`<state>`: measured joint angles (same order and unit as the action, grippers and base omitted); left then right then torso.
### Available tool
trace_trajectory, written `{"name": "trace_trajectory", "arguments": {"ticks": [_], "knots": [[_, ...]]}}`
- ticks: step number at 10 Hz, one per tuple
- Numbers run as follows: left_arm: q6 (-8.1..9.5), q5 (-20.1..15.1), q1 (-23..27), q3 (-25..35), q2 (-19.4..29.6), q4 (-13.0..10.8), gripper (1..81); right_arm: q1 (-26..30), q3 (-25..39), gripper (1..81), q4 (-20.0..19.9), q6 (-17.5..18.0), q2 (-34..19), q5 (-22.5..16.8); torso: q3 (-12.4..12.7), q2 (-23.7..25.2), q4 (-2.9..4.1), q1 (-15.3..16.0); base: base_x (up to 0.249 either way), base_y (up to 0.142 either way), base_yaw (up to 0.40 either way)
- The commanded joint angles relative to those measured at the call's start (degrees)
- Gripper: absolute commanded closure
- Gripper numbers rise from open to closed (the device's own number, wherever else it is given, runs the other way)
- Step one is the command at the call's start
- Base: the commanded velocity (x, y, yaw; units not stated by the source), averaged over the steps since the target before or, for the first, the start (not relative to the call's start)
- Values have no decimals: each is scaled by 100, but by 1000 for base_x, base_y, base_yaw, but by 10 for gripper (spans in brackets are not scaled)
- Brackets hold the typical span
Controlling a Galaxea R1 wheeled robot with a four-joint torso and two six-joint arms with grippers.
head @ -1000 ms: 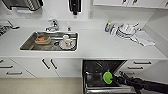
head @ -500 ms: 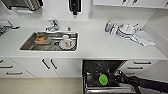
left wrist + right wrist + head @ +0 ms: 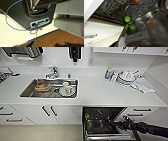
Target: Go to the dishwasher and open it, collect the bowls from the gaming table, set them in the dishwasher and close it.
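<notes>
No readable text, label, brand, number or sign anywhere: not on dishwasher (image 3: 105, 122), worktop (image 3: 100, 92) or cupboards (image 3: 45, 113).

Your right arm (image 3: 146, 128) is black all over, built of thick rounded segments that look ribbed or jointed, with a thinner dark bar running alongside near its front end. In your left wrist view, the robot's body shows as a broad dark grey shell (image 3: 18, 13) with a smooth matte surface. Set into it is a rounded recess holding pale grey tubes or cables, and below that a small silver-framed socket plate (image 3: 39, 22). A thin blue cable (image 3: 11, 18) loops across the shell to the plate, beside a thin black wire and a small red tag (image 3: 41, 29).
</notes>
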<state>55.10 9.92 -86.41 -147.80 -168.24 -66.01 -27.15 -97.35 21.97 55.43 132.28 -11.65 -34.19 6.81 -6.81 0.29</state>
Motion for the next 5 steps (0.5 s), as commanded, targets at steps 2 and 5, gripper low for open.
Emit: {"name": "trace_trajectory", "arguments": {"ticks": [2, 5], "knots": [[18, -219, -83, -337, -175, 1, 10, -284, 842, 10, -114, -462, -1667, -1321, 0, 0, 0, 0, 0, 0, 0], [53, -228, -48, -583, -219, 660, 10, -1859, 623, 10, -8, -1069, -1378, -1182, 0, 0, 0, -2, 0, 0, 0]]}}
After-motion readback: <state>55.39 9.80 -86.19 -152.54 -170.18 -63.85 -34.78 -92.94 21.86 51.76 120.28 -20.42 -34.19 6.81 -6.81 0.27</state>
